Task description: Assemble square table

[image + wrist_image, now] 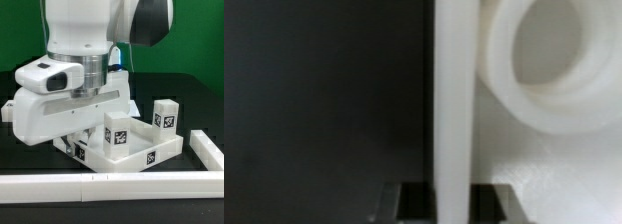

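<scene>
The white square table top [135, 158] lies by the long white wall, its rim up and black-white tags on its side. Two white tagged leg blocks stand in it: one near the middle front [117, 134] and one at the far corner on the exterior view's right [165, 114]. My gripper [452, 200] reaches down at the top's end on the exterior view's left, mostly hidden under the hand [70, 95]. In the wrist view the top's raised rim [452, 100] runs between my two fingers, which sit against it. A round corner socket [553, 60] lies beside the rim.
The long white bar-shaped wall [100, 186] runs along the front and turns back at the exterior view's right [206, 150]. The table surface is black [313, 100]. A dark cable hangs behind the arm [122, 55].
</scene>
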You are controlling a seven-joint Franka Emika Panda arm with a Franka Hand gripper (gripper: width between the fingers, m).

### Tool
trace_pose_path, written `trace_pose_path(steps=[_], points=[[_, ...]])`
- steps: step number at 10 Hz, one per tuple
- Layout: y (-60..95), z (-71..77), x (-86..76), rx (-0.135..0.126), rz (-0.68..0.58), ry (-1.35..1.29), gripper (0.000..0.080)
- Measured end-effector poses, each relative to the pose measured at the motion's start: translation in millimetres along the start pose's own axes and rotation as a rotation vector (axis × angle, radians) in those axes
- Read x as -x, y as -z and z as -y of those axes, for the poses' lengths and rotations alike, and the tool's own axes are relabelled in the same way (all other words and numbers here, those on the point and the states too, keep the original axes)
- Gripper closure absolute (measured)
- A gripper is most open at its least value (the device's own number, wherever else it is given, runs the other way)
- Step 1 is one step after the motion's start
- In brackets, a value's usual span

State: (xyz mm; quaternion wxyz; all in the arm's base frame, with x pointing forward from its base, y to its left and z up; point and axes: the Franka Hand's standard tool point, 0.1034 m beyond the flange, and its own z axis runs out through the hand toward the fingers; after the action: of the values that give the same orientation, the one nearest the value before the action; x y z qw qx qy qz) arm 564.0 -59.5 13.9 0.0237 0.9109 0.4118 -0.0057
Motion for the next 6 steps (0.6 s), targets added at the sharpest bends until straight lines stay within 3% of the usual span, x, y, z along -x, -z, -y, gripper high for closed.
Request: trace_pose_path(steps=[1,4,5,6], points=[[0.8,-1.2,-2.8,0.015,0.002,0.104,0.0736],[0.2,-3.7,0.0,0.025,0.023,0.282,0.0736],[-0.5,1.5,-12.0,0.038,0.027,0.390,0.0736],[-0.5,7.9,-28.8,0.070,0.012,0.501,0.0736]])
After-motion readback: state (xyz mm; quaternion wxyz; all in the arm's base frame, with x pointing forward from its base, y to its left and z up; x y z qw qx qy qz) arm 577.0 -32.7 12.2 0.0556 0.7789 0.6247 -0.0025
